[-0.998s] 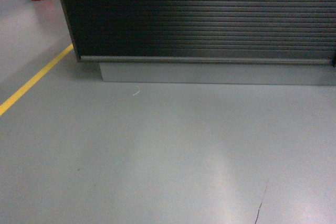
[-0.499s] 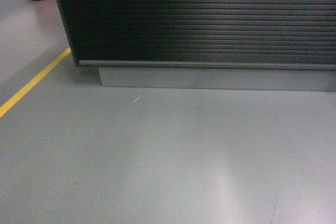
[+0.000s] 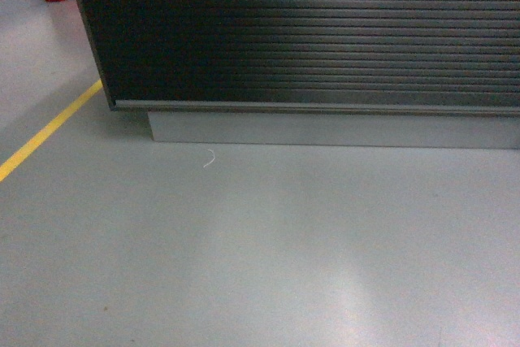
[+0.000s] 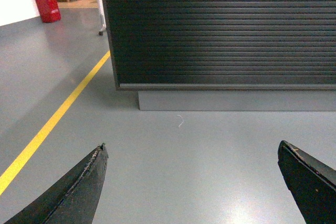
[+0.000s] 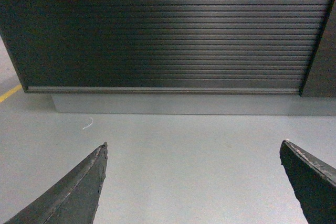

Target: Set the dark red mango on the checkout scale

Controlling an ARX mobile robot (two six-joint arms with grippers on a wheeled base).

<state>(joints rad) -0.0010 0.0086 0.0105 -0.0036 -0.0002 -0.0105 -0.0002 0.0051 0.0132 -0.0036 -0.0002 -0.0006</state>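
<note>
The dark red mango and the scale are out of view in every frame. My left gripper (image 4: 191, 148) is open over bare grey floor, its two dark fingers far apart with nothing between them. My right gripper (image 5: 193, 145) is likewise open and empty above the floor. Neither gripper appears in the head view. A black slatted counter front (image 3: 309, 30) on a grey plinth (image 3: 325, 129) fills the upper part of each view.
A yellow floor line (image 3: 45, 132) runs along the left, also seen in the left wrist view as the yellow line (image 4: 58, 116). A red box (image 4: 46, 2) stands far left behind it. A small white scrap (image 3: 209, 158) lies near the plinth.
The counter front has grown larger and shifted down and slightly left in the head view; the floor crack at the bottom right has slid out of sight.
</note>
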